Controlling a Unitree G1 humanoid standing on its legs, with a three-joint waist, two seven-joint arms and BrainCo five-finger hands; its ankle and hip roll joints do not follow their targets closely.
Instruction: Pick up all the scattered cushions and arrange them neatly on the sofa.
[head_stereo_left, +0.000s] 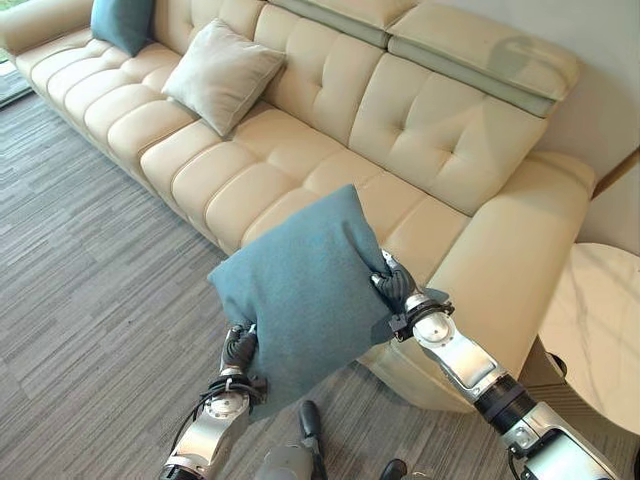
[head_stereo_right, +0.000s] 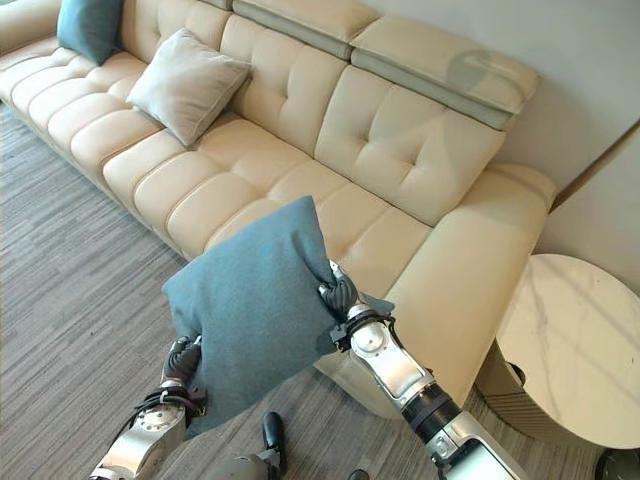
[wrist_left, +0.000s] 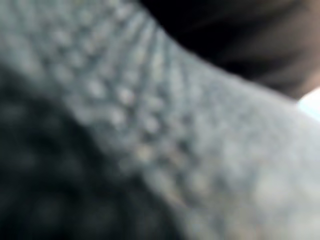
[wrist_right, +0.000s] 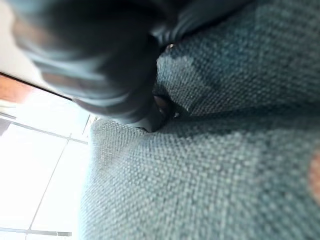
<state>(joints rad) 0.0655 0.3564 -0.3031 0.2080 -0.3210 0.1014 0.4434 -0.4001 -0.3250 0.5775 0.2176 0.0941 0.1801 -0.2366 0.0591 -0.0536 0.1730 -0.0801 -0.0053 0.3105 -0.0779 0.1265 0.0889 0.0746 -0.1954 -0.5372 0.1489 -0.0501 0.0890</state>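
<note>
**A:** so where's the cushion at?

**B:** The teal cushion (head_stereo_left: 300, 285) is up in the air, dead centre of the frame, tilted so one corner points up. It hangs over the front edge of the cream sofa (head_stereo_left: 400, 130), partly over the grey carpet (head_stereo_left: 80, 300), touching neither.

**A:** both hands on it?

**B:** Yep. The right hand (head_stereo_left: 393, 284) is clamped on the cushion's right edge, the fabric bunched up under its dark cover (the right wrist view shows that same weave pinched against the hand). The left hand (head_stereo_left: 240, 348) is midway along the left edge, holding the cushion. Its fingers are buried in the fabric, so I honestly can't tell if they're curled or flat.

**A:** anything already on the sofa?

**B:** Two. A beige cushion (head_stereo_left: 222, 73) leans against the backrest in the upper left of the frame, and a second teal cushion (head_stereo_left: 122, 22) sits further left at the top edge, near the armrest. They're well apart from the held one.

**A:** and on the right?

**B:** A round marble-look side table (head_stereo_right: 575, 345) just beside the sofa's right arm, at the right edge of the frame.
</note>
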